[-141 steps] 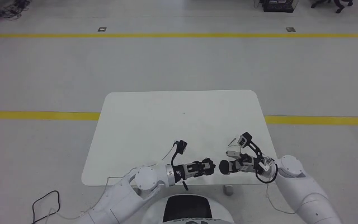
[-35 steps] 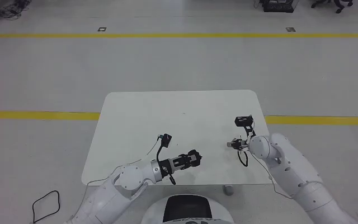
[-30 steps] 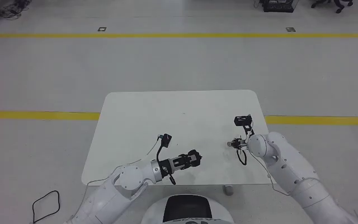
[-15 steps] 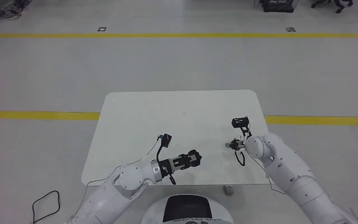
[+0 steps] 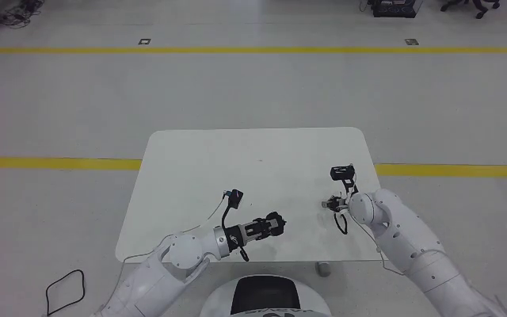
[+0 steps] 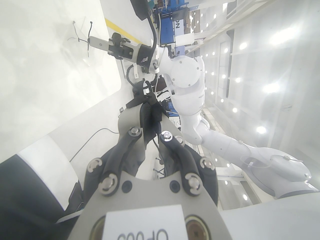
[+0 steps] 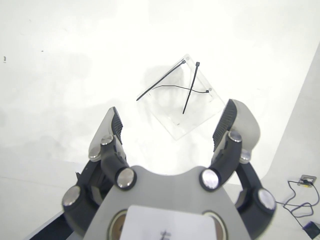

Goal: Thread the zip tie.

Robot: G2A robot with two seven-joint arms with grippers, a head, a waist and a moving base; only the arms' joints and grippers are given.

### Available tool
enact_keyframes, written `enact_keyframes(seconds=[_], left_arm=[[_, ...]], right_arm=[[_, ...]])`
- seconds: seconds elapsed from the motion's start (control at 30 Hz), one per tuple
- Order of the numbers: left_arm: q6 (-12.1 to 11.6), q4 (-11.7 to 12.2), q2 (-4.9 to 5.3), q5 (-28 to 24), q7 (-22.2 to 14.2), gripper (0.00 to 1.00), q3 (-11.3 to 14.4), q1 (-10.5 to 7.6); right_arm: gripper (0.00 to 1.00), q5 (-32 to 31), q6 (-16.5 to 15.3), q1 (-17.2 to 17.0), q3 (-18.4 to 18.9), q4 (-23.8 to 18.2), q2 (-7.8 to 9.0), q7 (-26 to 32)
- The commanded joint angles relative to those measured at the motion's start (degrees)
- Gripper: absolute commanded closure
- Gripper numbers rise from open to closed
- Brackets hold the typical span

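White table (image 5: pixel 238 158), both arms over its near part. Left gripper (image 6: pixel 149 104) has its fingers pressed together; I cannot tell if anything is pinched between them. Right gripper (image 7: pixel 172 108) is spread wide just above a clear plate (image 7: pixel 200 121) on the table's right side. Three black zip ties (image 7: pixel 191 88) lie crossed on the plate, untouched.

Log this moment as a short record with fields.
Table: white, bears a clear plate
Zip ties: three, black, unlooped, on the plate; two cross
Right gripper: above the plate, jaws open, empty
Left gripper: apart from the plate, jaws shut
Task state: threading not begun
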Motion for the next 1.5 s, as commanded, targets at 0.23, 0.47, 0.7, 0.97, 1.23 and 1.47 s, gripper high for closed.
enact_keyframes(seconds=[0.23, 0.47, 0.7, 0.97, 1.23, 1.47], left_arm=[[0.0, 0.0, 0.0, 0.0, 0.0, 1.0, 0.0, 0.0], [0.0, 0.0, 0.0, 0.0, 0.0, 1.0, 0.0, 0.0], [0.0, 0.0, 0.0, 0.0, 0.0, 1.0, 0.0, 0.0], [0.0, 0.0, 0.0, 0.0, 0.0, 1.0, 0.0, 0.0], [0.0, 0.0, 0.0, 0.0, 0.0, 1.0, 0.0, 0.0], [0.0, 0.0, 0.0, 0.0, 0.0, 1.0, 0.0, 0.0]], right_arm=[[0.51, -0.1, -0.51, -0.74, 0.21, 1.41, -0.4, -0.55], [0.57, -0.07, -0.65, -0.62, 0.51, 2.77, -0.84, -2.57], [0.62, -1.67, -0.28, -0.37, 0.15, 3.97, -1.33, -4.55], [0.68, -1.66, -0.84, 1.02, -1.28, 6.54, -2.39, -5.76], [0.75, -2.09, -1.35, 2.08, -2.1, 8.84, -3.21, -6.76], [0.75, -4.13, -1.17, 2.87, -3.22, 10.11, -3.89, -7.19]])
